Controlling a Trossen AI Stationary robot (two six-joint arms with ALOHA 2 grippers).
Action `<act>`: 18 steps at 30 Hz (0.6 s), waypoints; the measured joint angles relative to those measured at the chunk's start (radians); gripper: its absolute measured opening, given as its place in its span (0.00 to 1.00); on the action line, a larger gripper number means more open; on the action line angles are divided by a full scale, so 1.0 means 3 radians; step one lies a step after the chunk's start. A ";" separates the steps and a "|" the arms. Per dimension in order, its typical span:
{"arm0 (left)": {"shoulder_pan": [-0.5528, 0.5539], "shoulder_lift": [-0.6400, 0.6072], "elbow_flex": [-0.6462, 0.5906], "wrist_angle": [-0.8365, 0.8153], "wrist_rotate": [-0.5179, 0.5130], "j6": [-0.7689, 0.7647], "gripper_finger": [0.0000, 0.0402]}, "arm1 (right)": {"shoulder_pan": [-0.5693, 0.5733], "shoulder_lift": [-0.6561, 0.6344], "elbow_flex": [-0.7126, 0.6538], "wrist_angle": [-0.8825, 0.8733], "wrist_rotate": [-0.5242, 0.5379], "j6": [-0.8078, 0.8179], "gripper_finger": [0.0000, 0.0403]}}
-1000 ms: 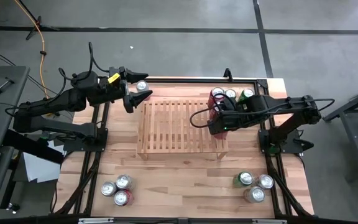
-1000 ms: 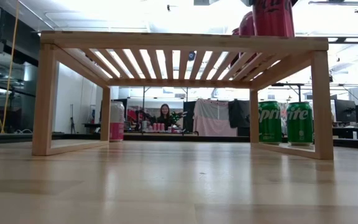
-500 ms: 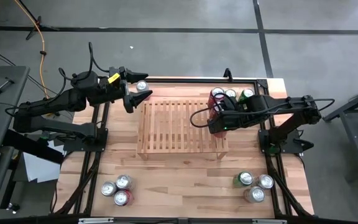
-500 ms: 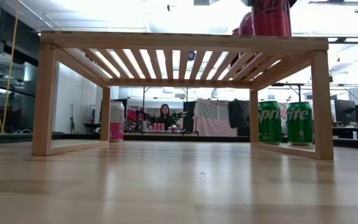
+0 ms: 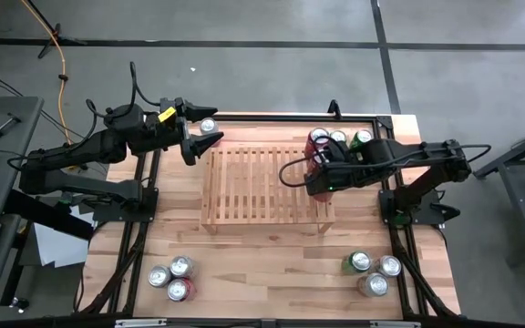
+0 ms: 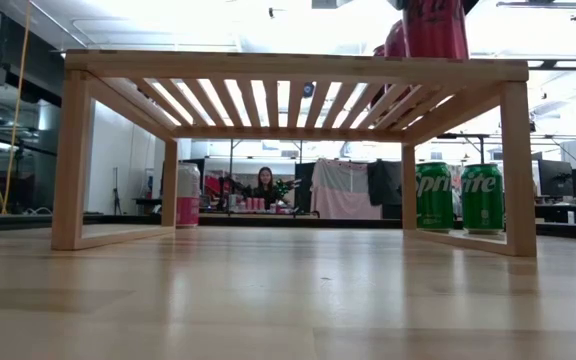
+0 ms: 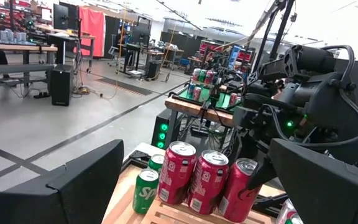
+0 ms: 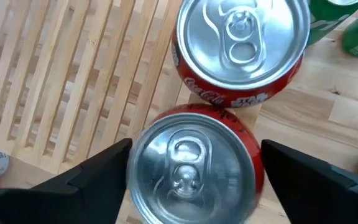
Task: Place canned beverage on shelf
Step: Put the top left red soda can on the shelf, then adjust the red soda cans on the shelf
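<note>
The shelf (image 5: pixel 262 187), a low rack of light wood slats, stands mid-table. My right gripper (image 5: pixel 313 173) is over its far right corner, open around a red can (image 8: pixel 191 168), whose base shows on the shelf top in the low view (image 6: pixel 435 30). A second red can (image 8: pixel 241 43) stands just beyond it on the shelf. My left gripper (image 5: pixel 199 137) is open and empty above the table's far left, beside a pink-and-white can (image 5: pixel 209 126) that stands on the table. My right gripper has the red can's side wall, just under the top rim (image 8: pixel 143 144), between its two fingers (image 8: pixel 98 174), one on each side. The fingers come from above, pointing down. The can stands upright with its base on the shelf's slats (image 6: pixel 435 56).
Two green Sprite cans (image 6: pixel 434 197) (image 6: pixel 482 197) stand on the table behind the shelf's right end. Groups of cans stand at the near left (image 5: pixel 173 278) and near right (image 5: pixel 370 271). A person (image 6: pixel 265 187) sits in the room far behind.
</note>
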 joint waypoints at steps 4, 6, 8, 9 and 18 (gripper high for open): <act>-0.0001 0.0000 0.0000 0.0000 0.0000 -0.0010 0.98 | 0.0000 -0.0005 0.0002 -0.0004 -0.0002 0.0000 0.92; -0.0001 0.0000 0.0000 0.0000 0.0000 -0.0012 0.98 | 0.0000 -0.0005 0.0002 -0.0004 -0.0005 0.0001 0.95; -0.0001 0.0000 0.0000 0.0000 0.0000 -0.0012 0.98 | 0.0000 -0.0005 0.0002 -0.0004 -0.0009 0.0000 0.96; -0.0001 0.0000 0.0000 0.0000 0.0000 -0.0012 0.98 | 0.0000 -0.0005 0.0002 -0.0004 -0.0014 0.0000 0.96; -0.0001 0.0000 0.0000 0.0001 0.0000 -0.0011 0.98 | 0.0000 -0.0043 0.0002 -0.0002 -0.0043 0.0000 0.97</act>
